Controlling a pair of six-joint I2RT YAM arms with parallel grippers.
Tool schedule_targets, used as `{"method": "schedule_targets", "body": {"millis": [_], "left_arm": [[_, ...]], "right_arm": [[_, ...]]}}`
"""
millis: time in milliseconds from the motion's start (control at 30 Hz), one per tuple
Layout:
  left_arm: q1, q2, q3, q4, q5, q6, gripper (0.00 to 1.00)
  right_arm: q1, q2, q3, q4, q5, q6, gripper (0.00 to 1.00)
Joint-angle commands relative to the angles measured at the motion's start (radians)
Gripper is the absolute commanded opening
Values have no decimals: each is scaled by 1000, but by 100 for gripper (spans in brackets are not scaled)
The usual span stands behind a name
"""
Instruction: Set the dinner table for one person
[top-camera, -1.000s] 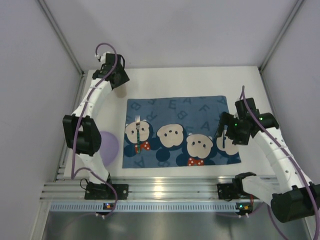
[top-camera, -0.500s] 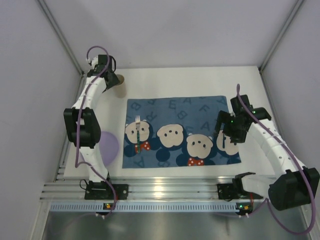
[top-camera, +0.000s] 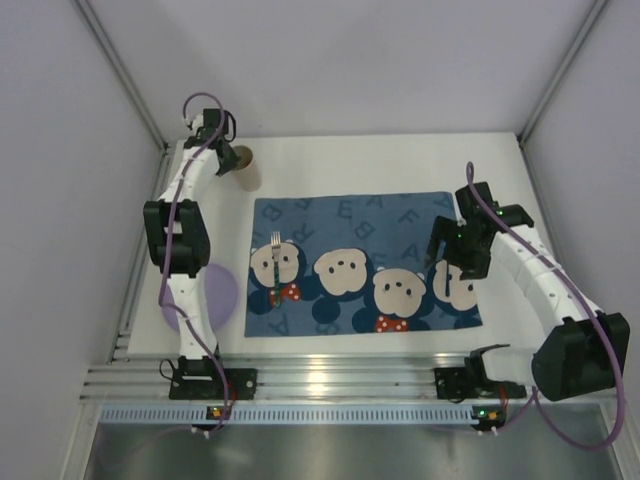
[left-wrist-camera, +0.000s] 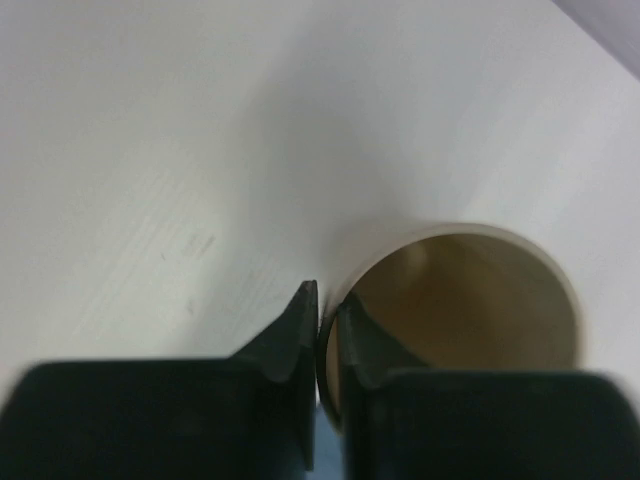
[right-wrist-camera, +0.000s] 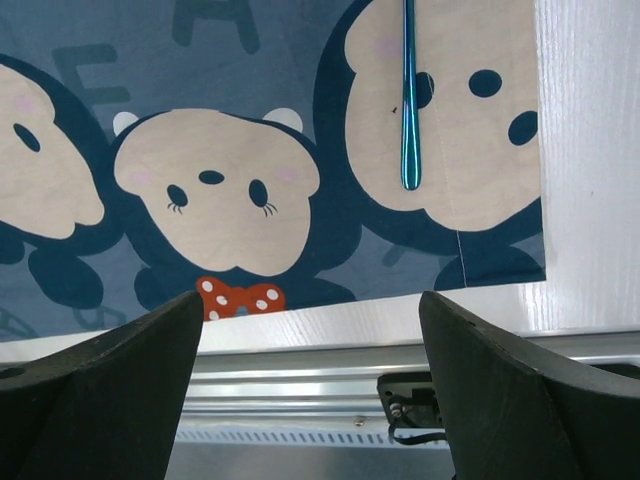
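Note:
A tan cup (top-camera: 246, 172) (left-wrist-camera: 470, 300) stands at the far left corner of the white dinner table (top-camera: 380, 160). My left gripper (top-camera: 232, 158) (left-wrist-camera: 328, 310) is shut on the cup's rim, one finger outside the wall and one inside. The blue cartoon-mouse placemat (top-camera: 360, 215) (right-wrist-camera: 200, 60) lies in the middle, and a fork (top-camera: 275, 262) rests on its left part. A shiny blue utensil handle (right-wrist-camera: 408, 100) lies on the mat's right part. My right gripper (top-camera: 450, 258) (right-wrist-camera: 310, 297) hovers open over the mat's near right edge, with nothing between its fingers.
A purple plate (top-camera: 215, 290) sits on the table left of the placemat, partly under the left arm. A silver metal rail (top-camera: 330, 380) (right-wrist-camera: 300, 380) runs along the near edge. Grey walls close in the left, back and right sides.
The left arm has stretched toward the far left corner, uncovering the cup, and its jaws have closed on the cup's rim. The right arm has shifted slightly, its gripper still open.

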Motion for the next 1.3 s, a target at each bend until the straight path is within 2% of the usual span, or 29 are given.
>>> {"method": "schedule_targets", "body": {"millis": [0, 167, 333, 367, 467, 700, 867, 967, 1067, 1167, 1200, 1267], "left_arm": [[12, 35, 89, -5, 3, -3, 2], [7, 25, 126, -11, 50, 26, 0], [-33, -23, 182, -23, 203, 117, 0], [-62, -29, 188, -37, 258, 132, 0], [-155, -85, 178, -65, 271, 178, 0], [-442, -227, 35, -138, 187, 218, 0], [-570, -325, -89, -132, 187, 157, 0], [-640, -353, -88, -160, 152, 144, 0], [-662, -391, -83, -175, 136, 126, 0], [-673, -417, -85, -181, 131, 108, 0], [-676, -420, -83, -181, 128, 104, 0], [-688, -426, -82, -186, 125, 98, 0]], "right_arm": [[11, 14, 62, 16, 23, -14, 89], [13, 53, 128, 13, 23, -32, 89], [16, 164, 340, 23, -66, -69, 90], [17, 188, 377, 38, -136, -80, 90], [54, 280, 571, 62, -235, -84, 90], [183, 485, 894, 17, -290, -97, 90], [246, 505, 876, 15, -252, -92, 89], [263, 458, 769, 42, -202, -85, 88], [266, 392, 609, 61, -142, -80, 84], [267, 335, 503, 81, -103, -80, 60], [269, 315, 480, 87, -99, -81, 35], [272, 300, 434, 98, -82, -80, 12]]}}
